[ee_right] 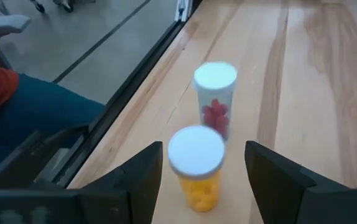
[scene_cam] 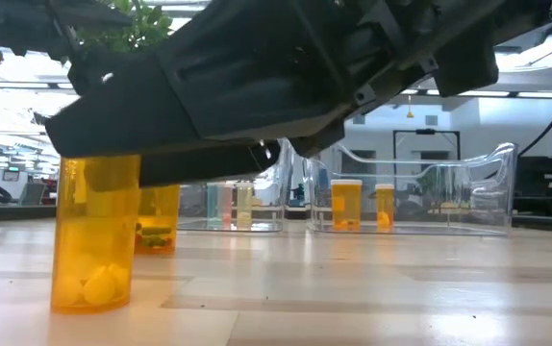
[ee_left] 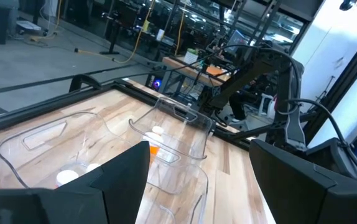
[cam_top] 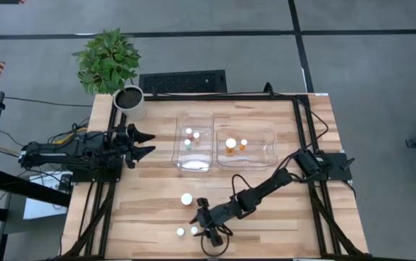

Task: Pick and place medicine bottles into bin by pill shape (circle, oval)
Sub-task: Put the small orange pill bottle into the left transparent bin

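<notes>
right gripper lining up on a bottle

your right gripper [ee_right: 203, 171] is hanging open around the yellow-pill bottle [ee_right: 196, 168], just beside the red-pill bottle [ee_right: 215, 99], well short of the bins [cam_top: 193, 141]. you are reaching; next, close on it squarely. your left gripper [cam_top: 144, 143] is waiting open beside the bins.

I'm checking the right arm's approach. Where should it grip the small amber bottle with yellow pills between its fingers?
Grip the small amber bottle with yellow pills across its round body just under the white cap, coming in level with the right gripper open either side. It stands upright, and the clear bottle with red pills stands close beyond it.
</notes>
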### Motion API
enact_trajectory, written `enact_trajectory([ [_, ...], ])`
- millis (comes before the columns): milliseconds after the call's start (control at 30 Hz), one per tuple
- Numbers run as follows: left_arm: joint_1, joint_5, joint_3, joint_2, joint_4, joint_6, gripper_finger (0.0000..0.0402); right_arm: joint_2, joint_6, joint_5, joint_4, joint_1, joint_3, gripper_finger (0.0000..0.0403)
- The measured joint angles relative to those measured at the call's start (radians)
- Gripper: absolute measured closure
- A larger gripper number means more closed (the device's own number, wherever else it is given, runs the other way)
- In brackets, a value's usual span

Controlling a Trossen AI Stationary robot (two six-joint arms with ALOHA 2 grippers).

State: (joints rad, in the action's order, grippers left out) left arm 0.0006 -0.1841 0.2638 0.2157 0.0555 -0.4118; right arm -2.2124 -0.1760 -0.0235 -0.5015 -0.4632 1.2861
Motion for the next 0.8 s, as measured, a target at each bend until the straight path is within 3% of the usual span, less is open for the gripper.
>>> enact_trajectory([
  [267, 0.000, 0.000, 0.000, 0.000, 0.000, 0.000, 0.0132, 0.000, 0.000, 0.000, -0.004, 0.001, 0.000, 0.0176],
  [800, 0.000, 0.000, 0.000, 0.000, 0.000, 0.000, 0.0132, 0.000, 0.001, 0.000, -0.003, 0.000, 0.000, 0.0287],
])
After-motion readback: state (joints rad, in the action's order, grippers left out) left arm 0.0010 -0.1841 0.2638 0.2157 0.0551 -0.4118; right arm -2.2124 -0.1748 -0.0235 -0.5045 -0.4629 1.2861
